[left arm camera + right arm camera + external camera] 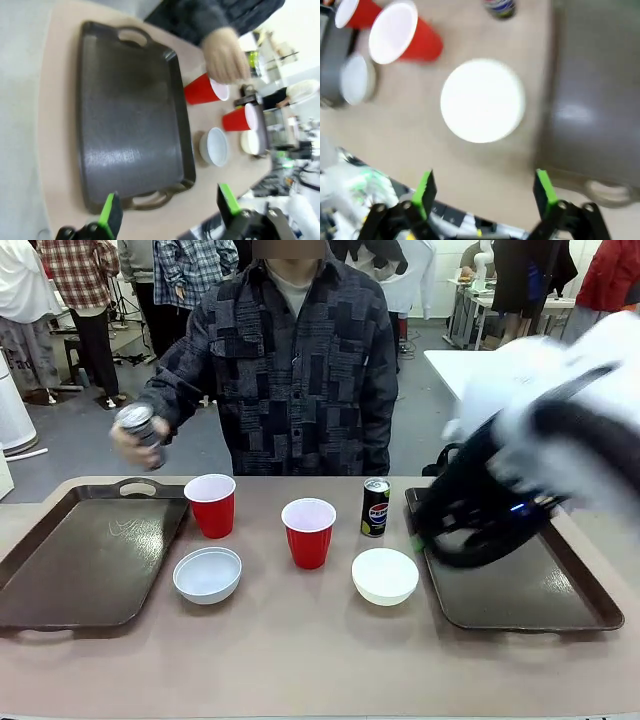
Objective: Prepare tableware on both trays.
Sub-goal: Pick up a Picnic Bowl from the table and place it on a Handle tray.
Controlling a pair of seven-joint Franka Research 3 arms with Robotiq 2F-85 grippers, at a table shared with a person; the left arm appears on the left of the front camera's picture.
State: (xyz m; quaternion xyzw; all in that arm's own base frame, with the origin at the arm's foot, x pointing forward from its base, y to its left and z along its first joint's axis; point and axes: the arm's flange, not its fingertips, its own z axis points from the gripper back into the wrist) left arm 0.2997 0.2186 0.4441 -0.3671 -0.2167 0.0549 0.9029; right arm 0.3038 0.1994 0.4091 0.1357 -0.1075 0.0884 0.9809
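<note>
Left gripper (167, 207): jaws wide, nothing between them; short of the near end of the left tray (130, 130).
Right gripper (482, 192): jaws wide, nothing held; over the tabletop (420, 135), near side of the right bowl (482, 100), just left of the right tray (595, 100).
Left cup (212, 505): upright, just right of the left tray's far corner.
Middle cup (308, 532): upright, table centre.
Left bowl (207, 574): near side of the left cup, beside the left tray.
Pepsi can (375, 507): upright, far side of the right bowl.
Second can (138, 422): in the person's hand (135, 445), above the left tray's far edge.
</note>
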